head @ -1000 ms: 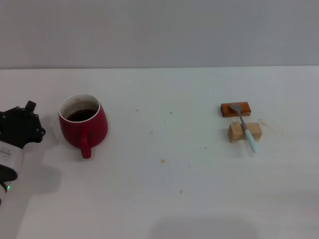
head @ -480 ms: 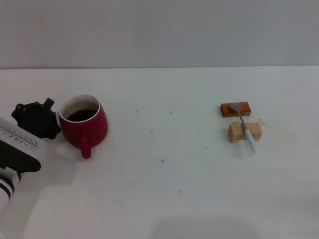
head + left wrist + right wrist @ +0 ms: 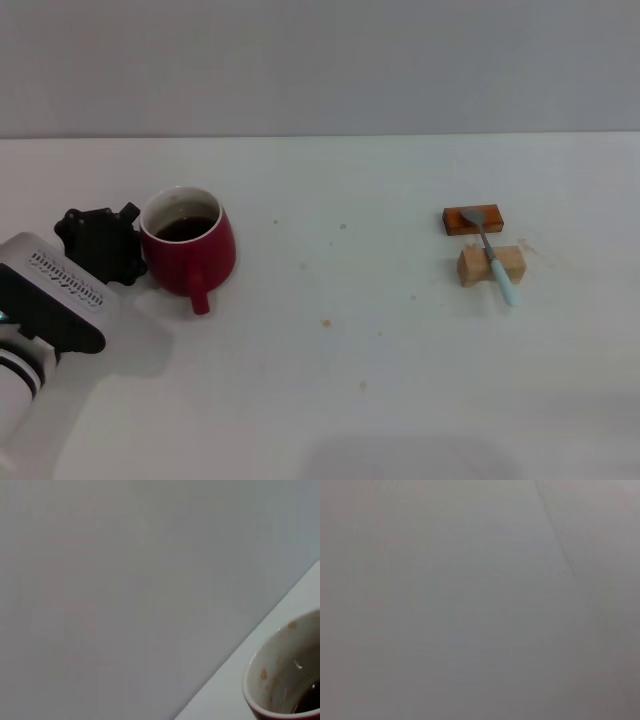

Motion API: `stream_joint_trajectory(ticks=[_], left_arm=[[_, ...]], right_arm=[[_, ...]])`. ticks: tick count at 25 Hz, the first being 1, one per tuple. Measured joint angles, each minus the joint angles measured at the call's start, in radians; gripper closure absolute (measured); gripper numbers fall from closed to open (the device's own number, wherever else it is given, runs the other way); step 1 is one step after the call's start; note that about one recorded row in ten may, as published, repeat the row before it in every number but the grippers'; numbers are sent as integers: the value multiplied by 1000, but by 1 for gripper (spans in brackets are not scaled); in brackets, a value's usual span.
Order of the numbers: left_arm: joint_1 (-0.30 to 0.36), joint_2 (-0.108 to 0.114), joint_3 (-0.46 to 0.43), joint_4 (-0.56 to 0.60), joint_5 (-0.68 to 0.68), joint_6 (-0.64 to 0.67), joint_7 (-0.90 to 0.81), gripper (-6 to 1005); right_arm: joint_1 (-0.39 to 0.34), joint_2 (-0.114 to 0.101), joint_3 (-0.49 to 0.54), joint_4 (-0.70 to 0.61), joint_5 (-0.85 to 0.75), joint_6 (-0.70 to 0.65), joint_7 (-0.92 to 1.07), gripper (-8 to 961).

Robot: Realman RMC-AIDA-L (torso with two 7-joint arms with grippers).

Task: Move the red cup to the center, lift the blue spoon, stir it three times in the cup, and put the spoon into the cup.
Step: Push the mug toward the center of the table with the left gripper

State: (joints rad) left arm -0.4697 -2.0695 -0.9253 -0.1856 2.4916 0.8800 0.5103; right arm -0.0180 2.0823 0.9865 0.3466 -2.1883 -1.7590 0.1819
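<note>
The left gripper (image 3: 105,243) pressed against the red cup (image 3: 189,248) near the table's (image 3: 330,400) left edge; it was shut and held nothing. The blue spoon (image 3: 494,262) lay untouched on blocks (image 3: 490,265) by the right edge, so stirring was still to come.

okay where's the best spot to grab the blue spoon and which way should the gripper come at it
Grip the pale blue handle of the blue spoon from above, probably where it overhangs the tan block. The orange-brown block props its bowl, so the handle end sits off the table with room for fingers either side.
</note>
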Motion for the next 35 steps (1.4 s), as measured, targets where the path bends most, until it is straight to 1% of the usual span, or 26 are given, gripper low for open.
stream_joint_trajectory(ticks=[7,14,15,27,32,35], left_arm=[[-22,-1,62,-7,0,1,27,1000],[-37,-3,90,-9,0,-3,27,1000],[-45,-4,110,-10,-1,-4,26,1000],[-49,-6,189,-48,0,-10,17,1000],[-49,-7,190,-45,-1,-10,22,1000],[-53,-2,179,-36,-5,-21,23,1000]], right_arm=[[5,0,0,1,0,-2,1,331],[6,1,0,5,-3,-5,1,331],[6,1,0,5,-3,-5,1,331],[13,2,-3,6,-4,-6,1,332],[16,2,-11,6,-2,-6,1,332],[17,2,-14,6,0,-6,1,331]])
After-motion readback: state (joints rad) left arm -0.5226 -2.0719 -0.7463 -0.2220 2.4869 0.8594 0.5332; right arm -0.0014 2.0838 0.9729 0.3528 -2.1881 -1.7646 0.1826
